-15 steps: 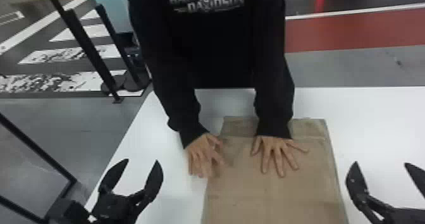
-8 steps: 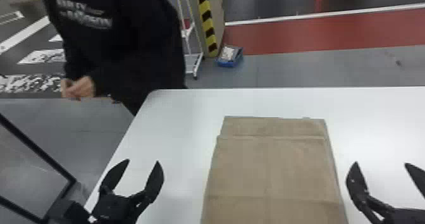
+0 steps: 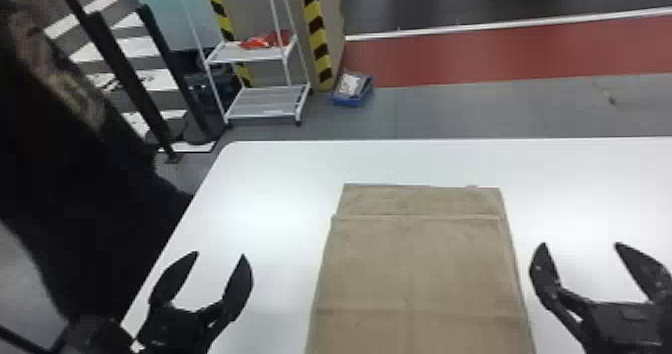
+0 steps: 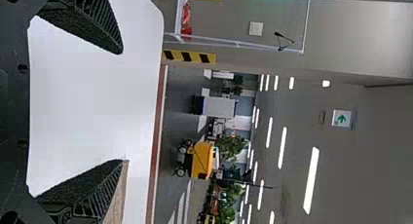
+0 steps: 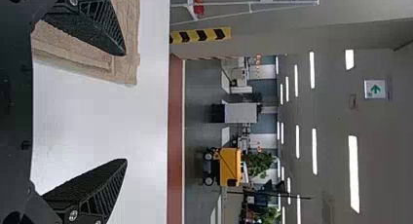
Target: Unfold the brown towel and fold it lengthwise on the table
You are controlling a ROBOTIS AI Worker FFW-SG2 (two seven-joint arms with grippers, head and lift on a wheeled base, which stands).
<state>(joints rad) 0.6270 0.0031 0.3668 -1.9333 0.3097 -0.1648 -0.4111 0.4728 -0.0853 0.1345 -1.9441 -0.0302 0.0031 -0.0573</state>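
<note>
The brown towel lies flat in a folded rectangle on the white table, running out at the bottom edge of the head view; a strip of a lower layer shows at its far end. My left gripper stands open to the left of the towel, nothing between its fingers. On the towel's right side is my right gripper, also open and holding nothing. The left wrist view shows the left gripper spread wide, with an edge of towel by one finger. In the right wrist view the right gripper is spread, the towel beyond one finger.
The white table has its rounded far left corner and left edge in the head view. Beyond it stand a white wheeled rack and a blue box on the floor. A person in dark clothing is at the left, beside the table.
The person's hands, earlier resting on the towel, have left it, and the person has moved away to the left. Both grippers and the towel have kept their places.
</note>
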